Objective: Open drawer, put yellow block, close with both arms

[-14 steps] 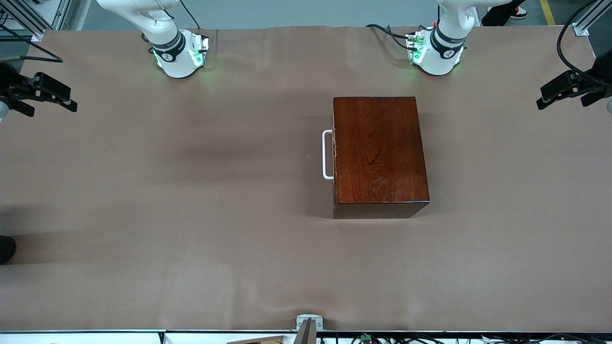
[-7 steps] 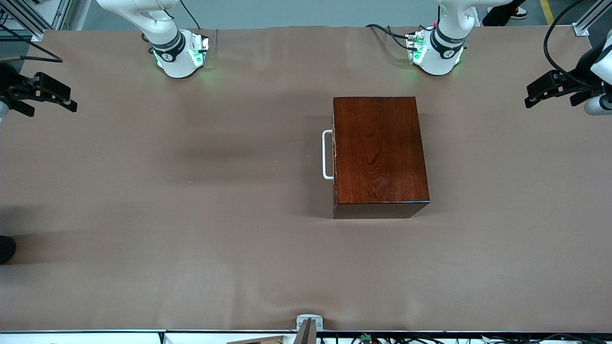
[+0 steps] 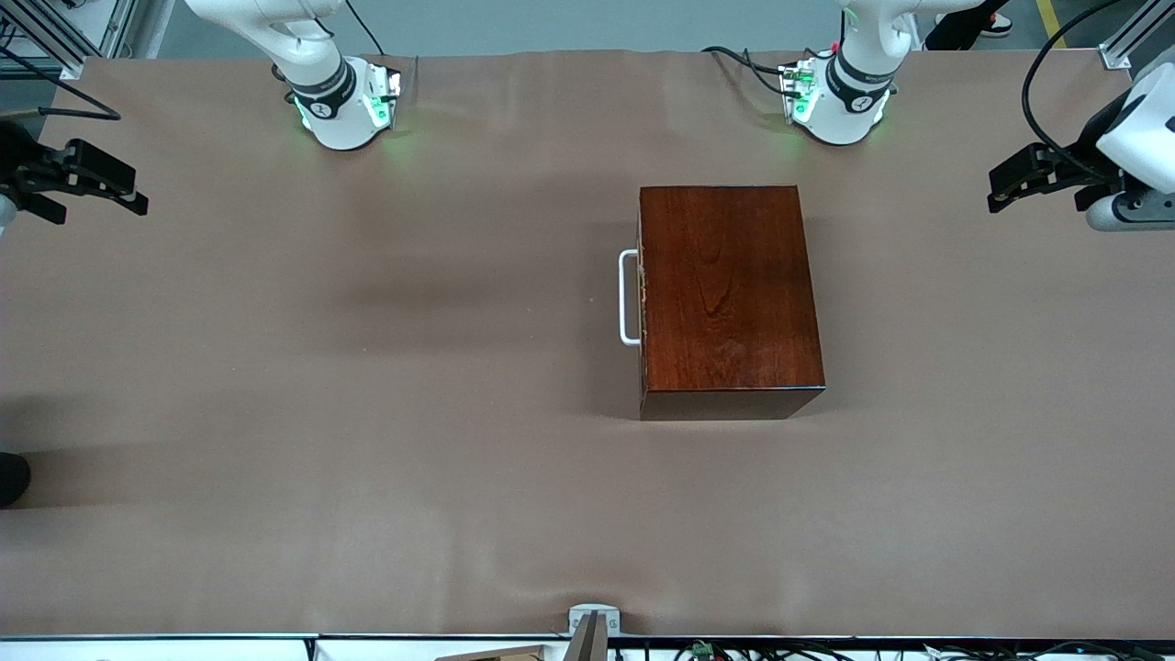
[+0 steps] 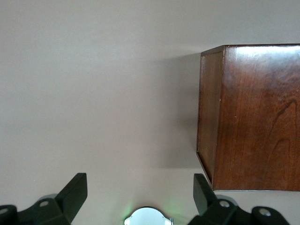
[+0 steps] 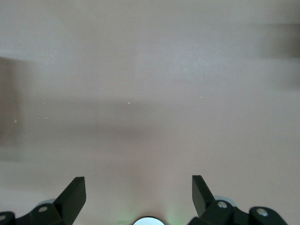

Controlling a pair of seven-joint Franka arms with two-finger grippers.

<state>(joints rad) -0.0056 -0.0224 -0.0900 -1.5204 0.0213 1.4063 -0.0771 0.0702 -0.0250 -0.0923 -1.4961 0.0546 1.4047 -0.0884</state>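
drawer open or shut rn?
Shut. The drawer front sits flush with the mahogany box; only its white handle protrudes, and no light-wood tray shows.

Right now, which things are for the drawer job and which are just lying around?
For the job:
- drawer, shut, in the wooden box
- left hand, open
- right hand, open
No yellow block shows.

Just lying about:
- cables near the left arm's base

Box (image 3: pixel 730 294): dark reddish wood, visible grain, glossy polished finish. Handle (image 3: pixel 627 298): smooth white bar, material unclear. Table (image 3: pixel 367 413): matt brown covering, slightly rippled. Gripper fingers (image 4: pixel 75 192): matt black, plastic-like.
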